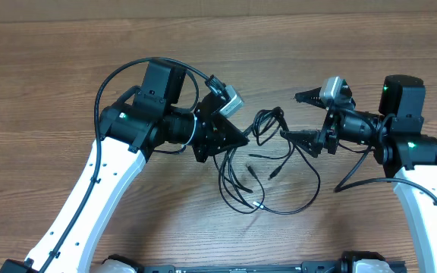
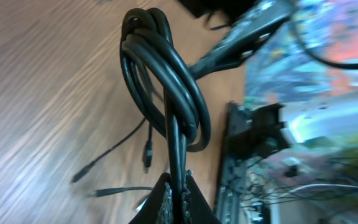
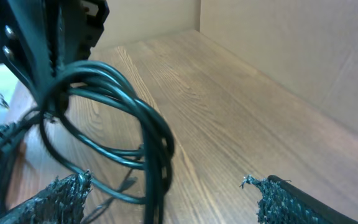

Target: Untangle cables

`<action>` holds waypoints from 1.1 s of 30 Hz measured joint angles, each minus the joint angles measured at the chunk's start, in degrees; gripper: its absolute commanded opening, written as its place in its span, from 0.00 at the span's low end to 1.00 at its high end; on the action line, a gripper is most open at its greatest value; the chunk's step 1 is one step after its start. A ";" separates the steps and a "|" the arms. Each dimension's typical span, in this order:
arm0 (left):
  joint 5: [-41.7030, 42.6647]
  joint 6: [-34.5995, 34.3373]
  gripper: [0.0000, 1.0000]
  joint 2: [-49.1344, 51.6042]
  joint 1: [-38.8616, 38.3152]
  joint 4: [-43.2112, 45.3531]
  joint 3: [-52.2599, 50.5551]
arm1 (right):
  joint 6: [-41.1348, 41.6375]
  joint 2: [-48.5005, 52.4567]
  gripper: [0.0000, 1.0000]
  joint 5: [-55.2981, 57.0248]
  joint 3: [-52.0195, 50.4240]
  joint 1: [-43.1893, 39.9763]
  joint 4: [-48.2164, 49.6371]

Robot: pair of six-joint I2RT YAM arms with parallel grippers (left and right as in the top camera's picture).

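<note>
Glossy black looped cables (image 2: 166, 71), left claw (image 1: 242, 139) pinching them, right claw (image 1: 305, 117) spread, woodgrain table (image 1: 51, 61).

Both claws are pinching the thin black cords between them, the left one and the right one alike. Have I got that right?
Not quite. Only the left gripper is shut on the cables. The right gripper is open, its fingers wide apart by the loops, as the right wrist view shows.
</note>
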 measured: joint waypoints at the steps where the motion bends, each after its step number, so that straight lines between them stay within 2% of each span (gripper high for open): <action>1: 1.29 0.11 0.04 0.00 0.00 0.02 0.00 | -1.25 -0.07 0.89 -0.02 0.00 0.00 0.33; 6: 4.90 0.13 0.04 0.00 -0.02 0.13 0.00 | -3.15 -0.07 0.89 -0.17 0.00 0.00 3.56; 16: 5.29 -0.81 0.05 0.11 -0.13 3.30 0.00 | -3.85 -0.07 0.82 -4.59 0.00 0.00 8.35; 22: 5.40 -5.51 0.04 0.74 -1.16 8.13 0.00 | -3.87 -0.07 0.80 -8.41 0.00 0.00 9.90; 28: 4.13 -12.46 0.04 1.99 -2.27 9.16 0.00 | -3.87 -0.07 0.72 -9.18 -0.02 0.00 13.00; 33: 4.28 -16.79 0.04 4.42 -3.08 10.54 0.00 | -3.85 -0.07 0.72 -9.38 0.00 0.00 13.66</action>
